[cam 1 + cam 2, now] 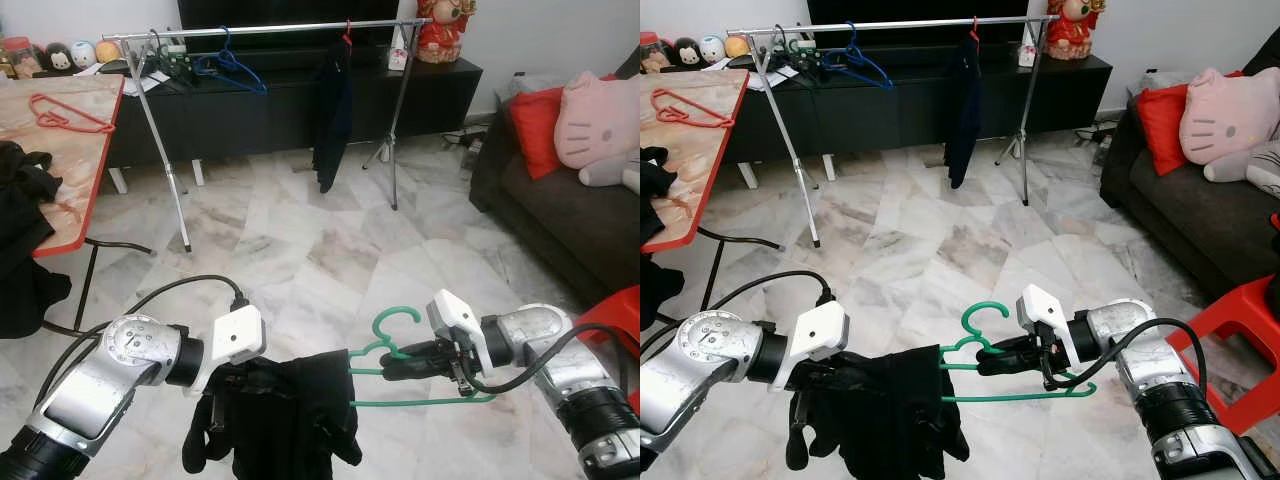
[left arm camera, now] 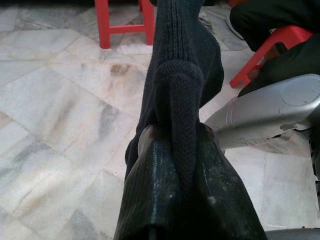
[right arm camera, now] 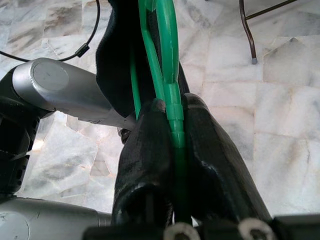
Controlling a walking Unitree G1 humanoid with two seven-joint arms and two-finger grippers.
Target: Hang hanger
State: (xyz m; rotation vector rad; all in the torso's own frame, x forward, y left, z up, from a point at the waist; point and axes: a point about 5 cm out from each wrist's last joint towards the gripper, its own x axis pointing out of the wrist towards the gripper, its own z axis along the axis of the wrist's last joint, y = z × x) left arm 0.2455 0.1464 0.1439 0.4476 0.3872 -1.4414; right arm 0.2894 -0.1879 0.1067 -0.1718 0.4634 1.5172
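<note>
The green hanger point(image 1: 400, 365) sat low in front of the robot, well short of the clothes rail point(image 1: 270, 30) across the marble floor point(image 1: 300, 250). The right end effector point(image 1: 400, 360) was clamped tight on the hanger's neck, just below the hook, and the black garment point(image 1: 285, 410) was part-way onto one shoulder of the hanger. The left end effector point(image 2: 175, 165) was closed on a fold of that garment, holding its bulk up beside the hanger.

Judging from this, the step in hand was fitting the garment onto the hanger. To do it well, the hook should stay upright and free of cloth, and the garment should probably sit fully over both shoulders before the left grip lets go, or it may slide off. The hook would best go over a bare stretch of the rail, between the blue hanger point(image 1: 232, 68) and the dark garment point(image 1: 333, 110) already hanging there, then be lowered until the bar takes the weight before the right grip opens.

By count: one green hanger in hand, one blue hanger on the rail, a red hanger lying on the counter point(image 1: 60, 150) away from the rail, and a red hook showing above the hung garment. At least one more hanger hung near the rail's counter-side end, too small to count surely.
</note>
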